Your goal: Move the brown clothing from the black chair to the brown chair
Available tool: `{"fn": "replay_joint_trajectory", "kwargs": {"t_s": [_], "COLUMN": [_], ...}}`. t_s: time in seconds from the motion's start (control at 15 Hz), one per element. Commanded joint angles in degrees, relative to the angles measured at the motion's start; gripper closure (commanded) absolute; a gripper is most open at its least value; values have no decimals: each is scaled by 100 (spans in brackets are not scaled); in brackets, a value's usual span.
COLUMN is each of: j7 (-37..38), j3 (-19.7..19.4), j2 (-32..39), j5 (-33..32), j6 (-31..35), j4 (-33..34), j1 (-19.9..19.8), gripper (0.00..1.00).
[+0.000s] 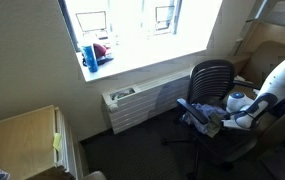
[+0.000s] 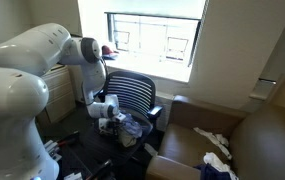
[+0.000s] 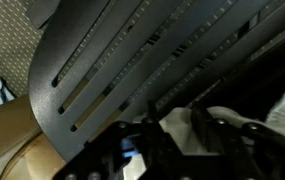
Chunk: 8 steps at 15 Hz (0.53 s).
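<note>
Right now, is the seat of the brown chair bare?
No, in an exterior view a white cloth lies on the seat of the brown chair.

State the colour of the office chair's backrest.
Black. The backrest shows best in the wrist view, where its slotted surface fills most of the picture.

Daylight floods through the window (image 1: 132,20) (image 2: 152,40), blown out to white at twelve o'clock in both exterior views; the floor (image 1: 132,155) lies in dim shadow. The wrist view is soft and blurred, murky toward five o'clock.
</note>
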Motion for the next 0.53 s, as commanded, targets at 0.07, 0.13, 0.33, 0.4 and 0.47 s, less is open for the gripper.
{"fn": "replay_joint_trajectory", "kwargs": {"t_s": [0.07,0.13,0.33,0.4,0.47], "j7": [215,299,713,866,1130], "j3": [-494,-698,-1582,-1926,-2409], "j2": [-724,-904,-1494,-1676,-1833], "j5": [136,98,5,-4,12], "j6": [-27,187,511,587,621], "j4": [-209,-360,-800,-932,-1083], "j1": [558,758,1650,1988,2438], "gripper": [96,98,100,100,100]}}
